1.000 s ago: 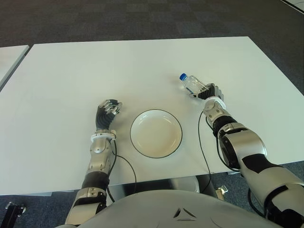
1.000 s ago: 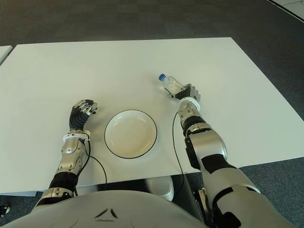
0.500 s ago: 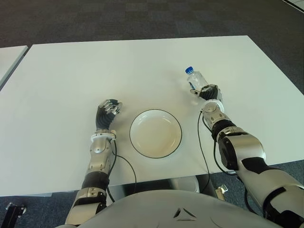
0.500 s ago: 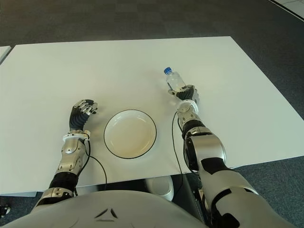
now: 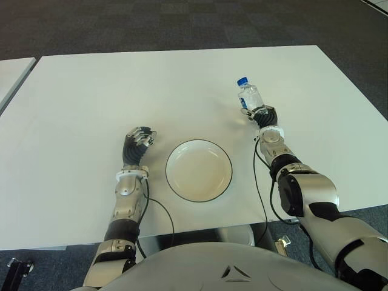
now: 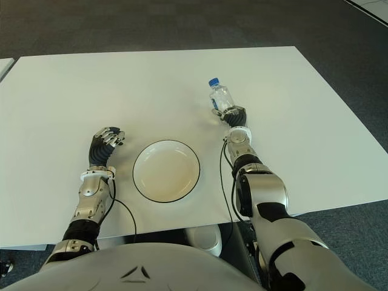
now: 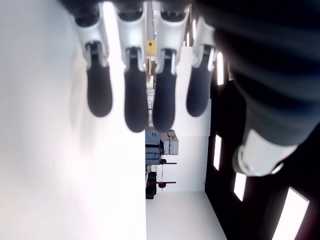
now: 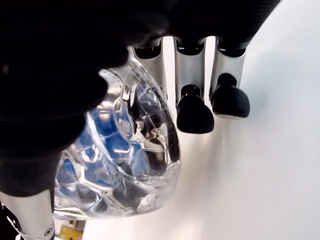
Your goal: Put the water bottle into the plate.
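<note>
A clear water bottle with a blue cap stands nearly upright in my right hand, whose fingers are shut on its lower part, to the right of and beyond the plate. In the right wrist view the bottle's base fills the palm with fingers curled beside it. The white plate with a dark rim lies on the white table near the front edge, with nothing in it. My left hand shows left of the plate, fingers curled and holding nothing.
A black cable runs from my right forearm over the table's front edge. Another cable hangs by my left forearm. A second white table's corner shows at far left. Dark carpet surrounds the table.
My right hand has tipped the bottle from leaning left to nearly upright and raised it a little. The left hand and the plate have not moved.
</note>
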